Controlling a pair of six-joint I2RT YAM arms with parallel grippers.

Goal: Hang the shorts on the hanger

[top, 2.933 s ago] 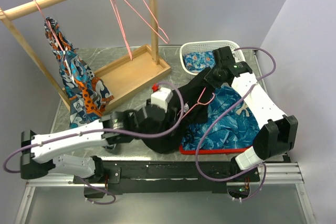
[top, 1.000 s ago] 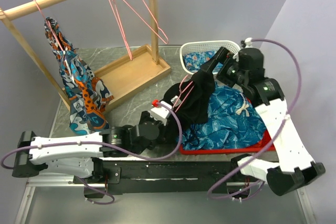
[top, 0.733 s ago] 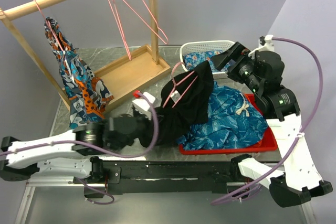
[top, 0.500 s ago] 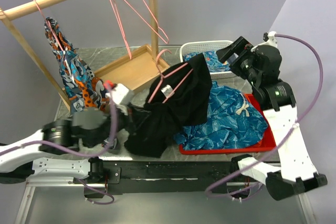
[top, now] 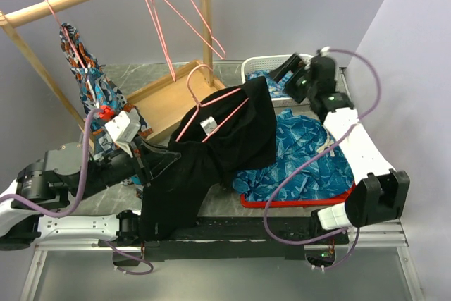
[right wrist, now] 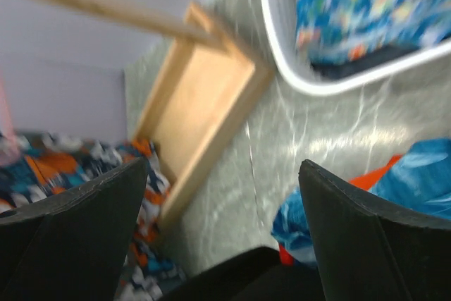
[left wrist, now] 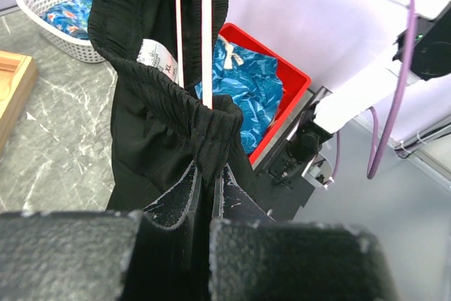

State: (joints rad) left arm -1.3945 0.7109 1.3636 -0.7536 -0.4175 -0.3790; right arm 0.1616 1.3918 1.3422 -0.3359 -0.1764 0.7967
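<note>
Left gripper (left wrist: 209,174): jaws clenched on the waistband of the shorts (top: 218,146), which hang at frame centre. Hanger (top: 211,107): wires run inside the waistband. Right gripper (right wrist: 222,167): released, empty, upper right by the basket (top: 257,68).

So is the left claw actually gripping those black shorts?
Yes, the left gripper is shut on the waistband of the shorts, right below the hanger wires.
</note>
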